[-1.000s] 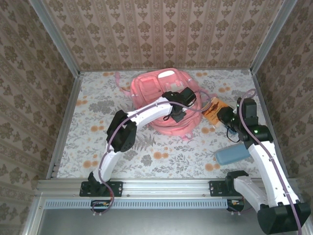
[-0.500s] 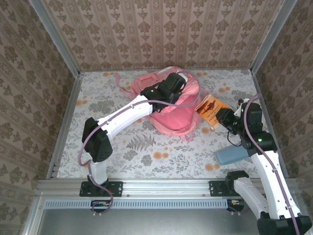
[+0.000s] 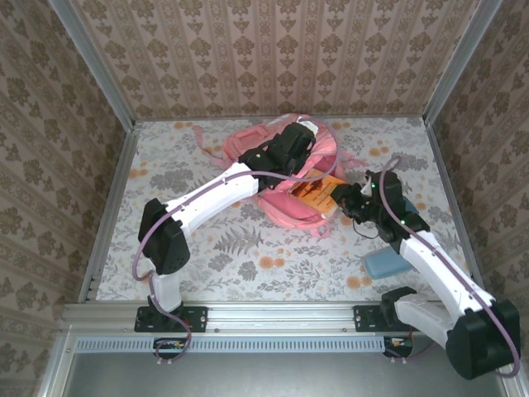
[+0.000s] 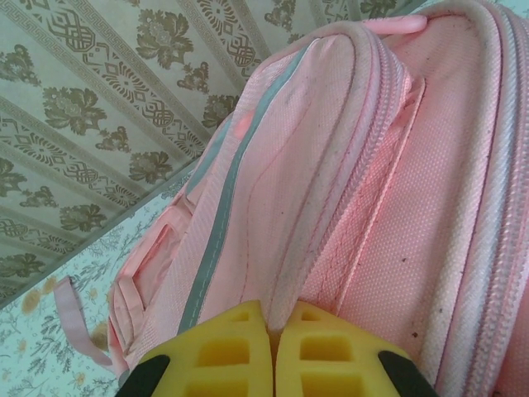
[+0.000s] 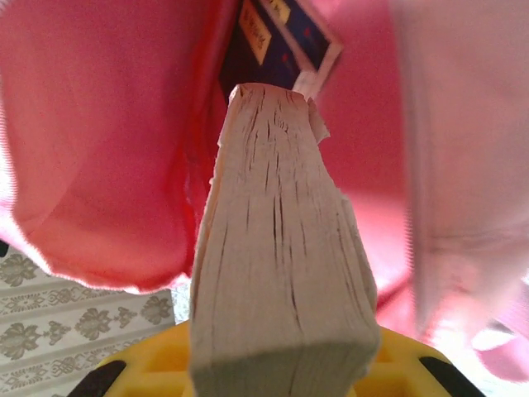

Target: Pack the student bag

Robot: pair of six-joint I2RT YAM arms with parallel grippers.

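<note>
Right wrist: right tool [image 5: 273, 364] is pinching the book [image 5: 273, 248], aiming twelve o'clock into the student bag [image 5: 107, 141]; left tool [image 4: 271, 347], pinching its fabric, should be holding the mouth wide.

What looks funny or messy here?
The bag is bunched up, its fabric pinched by the left gripper. The book in the right gripper pokes slantwise into its mouth, half out, and its pages look swollen and rough.

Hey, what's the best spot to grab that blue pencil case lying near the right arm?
Probably pinch the pencil case across its narrow width at the exposed end, from straight above: it lies flat on the table, its other end hidden by the right arm.
</note>
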